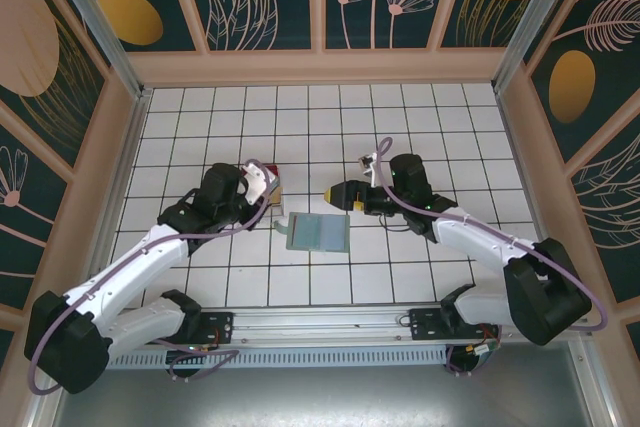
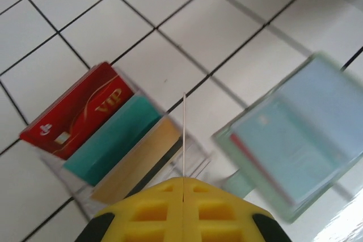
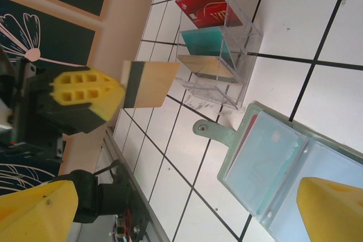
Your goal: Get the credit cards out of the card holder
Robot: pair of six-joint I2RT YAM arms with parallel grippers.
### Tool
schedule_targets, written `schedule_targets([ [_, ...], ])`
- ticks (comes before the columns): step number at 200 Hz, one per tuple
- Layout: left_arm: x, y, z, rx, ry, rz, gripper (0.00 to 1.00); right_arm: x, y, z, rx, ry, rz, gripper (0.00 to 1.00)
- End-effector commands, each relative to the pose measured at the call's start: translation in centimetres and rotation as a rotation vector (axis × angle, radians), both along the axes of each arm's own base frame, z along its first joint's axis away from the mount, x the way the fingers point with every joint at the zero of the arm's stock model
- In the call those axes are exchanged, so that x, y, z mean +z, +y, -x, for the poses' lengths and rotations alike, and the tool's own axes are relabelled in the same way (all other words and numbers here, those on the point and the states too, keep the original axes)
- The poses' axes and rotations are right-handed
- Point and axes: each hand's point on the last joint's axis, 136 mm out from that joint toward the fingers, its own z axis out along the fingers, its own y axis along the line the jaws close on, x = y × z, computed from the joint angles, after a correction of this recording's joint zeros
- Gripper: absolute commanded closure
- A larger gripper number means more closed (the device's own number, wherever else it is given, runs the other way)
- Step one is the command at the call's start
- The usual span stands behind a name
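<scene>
Left fingers (image 3: 85,97) pinching tan card (image 3: 152,83) just beside clear tray (image 3: 249,41), right fingers (image 3: 334,208) wide open, card holder (image 1: 318,232) lying open on counter (image 1: 420,117), tray's 5 o'clock.

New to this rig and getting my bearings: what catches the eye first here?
The left end effector pinches a tan card close to the clear tray, where red, teal and tan cards stand fanned. Next to the tray, the grey-green card holder lies open on the white tiles, more cards tucked inside, the right end effector open nearby.
</scene>
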Motion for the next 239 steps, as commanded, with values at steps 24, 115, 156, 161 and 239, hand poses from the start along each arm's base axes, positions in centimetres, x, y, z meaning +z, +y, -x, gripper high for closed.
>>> schedule_targets([
  [24,-0.1,2.1,-1.2,-0.211,-0.196,-0.378,1.0,0.1,-0.5,0.4,-0.013,-0.019,0.007,0.01],
  [115,-1.8,1.9,-1.7,-0.313,-0.314,-0.467,1.0,-0.1,-0.9,0.5,-0.034,-0.015,0.008,0.01],
  [156,-2.5,1.6,-1.4,-0.322,-0.3,-0.438,1.0,-0.3,-0.8,0.5,-0.034,-0.009,0.005,0.01],
  [161,-2.7,1.5,-1.4,-0.325,-0.296,-0.435,1.0,-0.3,-0.8,0.5,-0.034,-0.009,0.005,0.01],
  [239,-3.9,0.8,-1.5,-0.362,-0.277,-0.431,1.0,-0.8,-1.2,0.9,-0.04,-0.004,0.009,0.01],
])
